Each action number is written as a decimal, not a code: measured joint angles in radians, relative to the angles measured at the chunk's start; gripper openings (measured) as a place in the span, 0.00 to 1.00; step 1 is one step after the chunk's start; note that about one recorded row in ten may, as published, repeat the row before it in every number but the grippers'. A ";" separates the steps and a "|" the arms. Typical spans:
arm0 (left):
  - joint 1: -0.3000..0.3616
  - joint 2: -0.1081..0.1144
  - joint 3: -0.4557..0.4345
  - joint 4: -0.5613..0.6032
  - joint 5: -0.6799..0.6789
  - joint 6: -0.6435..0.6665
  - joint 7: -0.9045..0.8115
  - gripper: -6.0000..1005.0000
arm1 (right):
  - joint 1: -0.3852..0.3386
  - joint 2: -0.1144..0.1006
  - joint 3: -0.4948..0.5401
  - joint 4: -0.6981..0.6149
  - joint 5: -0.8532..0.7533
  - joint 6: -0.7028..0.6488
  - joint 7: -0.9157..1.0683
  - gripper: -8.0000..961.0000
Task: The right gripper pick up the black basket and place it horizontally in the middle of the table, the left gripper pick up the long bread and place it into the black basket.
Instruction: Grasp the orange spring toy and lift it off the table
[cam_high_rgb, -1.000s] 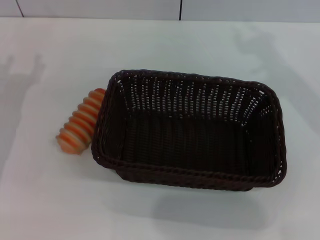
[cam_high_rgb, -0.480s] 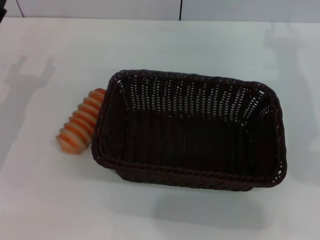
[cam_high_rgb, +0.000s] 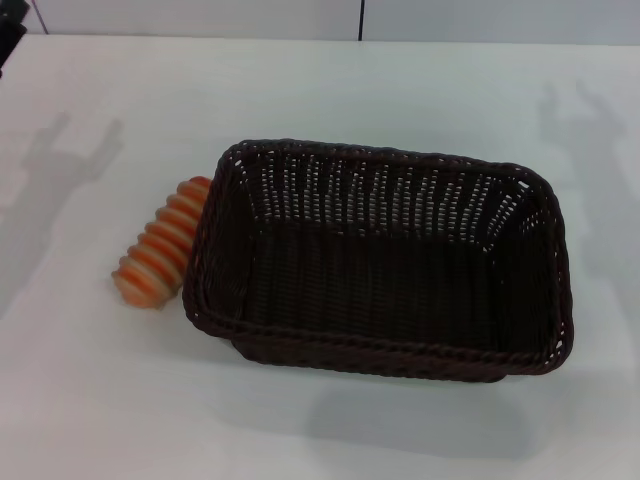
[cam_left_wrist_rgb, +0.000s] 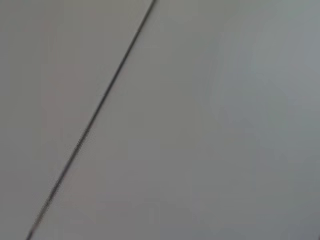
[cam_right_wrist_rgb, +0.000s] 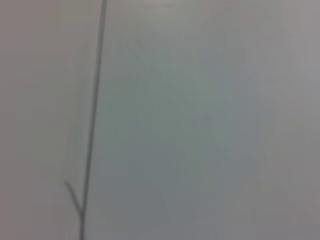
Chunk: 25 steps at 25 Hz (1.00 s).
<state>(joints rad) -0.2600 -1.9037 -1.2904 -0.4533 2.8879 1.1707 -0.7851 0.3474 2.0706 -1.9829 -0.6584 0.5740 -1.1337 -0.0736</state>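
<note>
A: What is recorded on the table (cam_high_rgb: 90, 400)?

B: The black basket (cam_high_rgb: 380, 262) is seen standing upright on its base, mouth upward, its long side laid across the head view, roughly at the middle of the white surface. Nothing is seen inside it; the woven floor is exposed throughout.

A: And the long bread (cam_high_rgb: 163, 243)?

B: It is found lying on the tabletop outside the basket, on the robot's left of it, ridged orange-and-cream side up. Its far end is set against the basket's left wall near the far corner, apparently touching; its near end is angled away from the basket.

A: Is either gripper observed?

B: A small dark shape is noted at the top left corner of the head view, but it cannot be identified. Otherwise only shadows are cast: a forked one on the far left of the table, another on the far right. The left gripper's jaws are spread and the right's are partly open.

A: The wrist views?

B: Only a pale grey surface crossed by a thin dark line is shown in each. No task item is seen there.
</note>
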 joint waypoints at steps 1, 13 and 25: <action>0.000 0.000 0.000 0.000 0.000 0.000 0.000 0.86 | -0.001 0.001 0.006 0.032 -0.026 -0.019 0.044 0.39; -0.030 0.354 0.422 -0.326 0.001 -0.432 -0.433 0.85 | -0.036 0.004 0.046 0.137 -0.063 -0.041 0.155 0.39; -0.026 0.389 0.333 -0.494 0.001 -0.716 -0.276 0.84 | 0.013 0.000 0.064 0.207 -0.065 -0.044 0.158 0.39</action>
<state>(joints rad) -0.2856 -1.5142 -0.9576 -0.9475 2.8885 0.4542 -1.0611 0.3602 2.0704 -1.9191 -0.4512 0.5093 -1.1776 0.0841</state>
